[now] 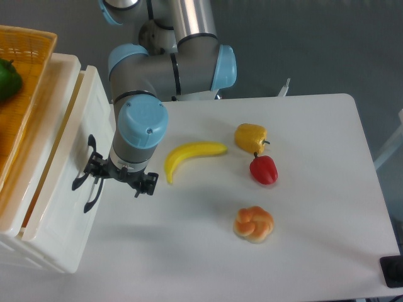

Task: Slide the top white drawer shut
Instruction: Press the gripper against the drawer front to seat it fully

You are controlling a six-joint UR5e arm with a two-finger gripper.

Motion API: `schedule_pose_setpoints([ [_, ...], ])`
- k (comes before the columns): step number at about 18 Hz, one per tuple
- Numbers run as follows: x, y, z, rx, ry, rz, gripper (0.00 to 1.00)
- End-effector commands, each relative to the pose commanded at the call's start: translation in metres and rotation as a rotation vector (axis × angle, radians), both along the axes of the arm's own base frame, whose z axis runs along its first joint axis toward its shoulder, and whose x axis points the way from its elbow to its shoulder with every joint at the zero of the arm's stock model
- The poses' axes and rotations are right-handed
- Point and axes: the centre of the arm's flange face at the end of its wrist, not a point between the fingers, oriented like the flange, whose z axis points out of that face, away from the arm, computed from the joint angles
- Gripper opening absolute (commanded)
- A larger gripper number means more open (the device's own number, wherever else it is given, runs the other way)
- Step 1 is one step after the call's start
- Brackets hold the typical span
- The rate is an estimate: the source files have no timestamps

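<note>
White tabletop [302, 264], left edge: top white drawer [60, 207] looks light, slick and rigid. Open, empty gripper [119, 179] should push its flat front.

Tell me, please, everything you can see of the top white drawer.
The top white drawer is glossy white plastic, seen from above at the table's left edge. It stands pulled out a little, with a gap showing behind its front panel. A black curved handle sits on that front. The claw is right beside the handle; actual contact cannot be told.
</note>
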Motion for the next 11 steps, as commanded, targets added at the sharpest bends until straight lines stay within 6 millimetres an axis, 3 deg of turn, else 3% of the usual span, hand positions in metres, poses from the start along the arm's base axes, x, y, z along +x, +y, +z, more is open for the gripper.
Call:
schedule_pose_setpoints([
  [11,0.0007,0.0006,0.0016,0.014,-0.015,0.001,1.00],
])
